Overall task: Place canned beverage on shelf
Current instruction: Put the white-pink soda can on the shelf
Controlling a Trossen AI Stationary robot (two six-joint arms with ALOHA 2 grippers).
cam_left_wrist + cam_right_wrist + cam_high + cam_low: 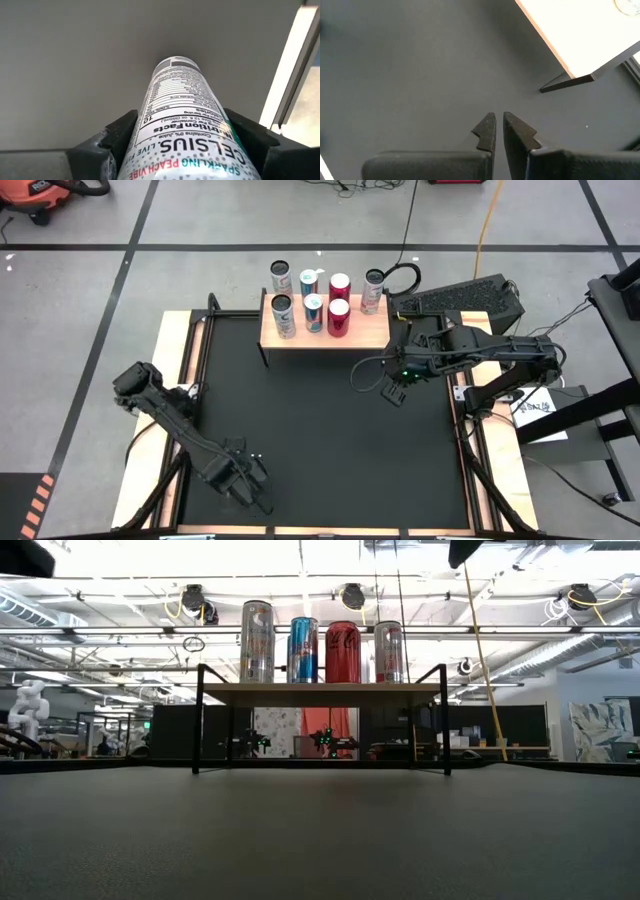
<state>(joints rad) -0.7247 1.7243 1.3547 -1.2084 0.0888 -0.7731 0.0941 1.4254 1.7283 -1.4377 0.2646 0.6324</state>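
A white Celsius can is seen clamped between the fingers of the left gripper at the near edge of the black mat, well apart from the shelf; the carry is judged barely begun, a long lift across being called for next. Farther off, the right gripper hangs nearly closed and empty, just beside the shelf, where seven cans are stood in two rows
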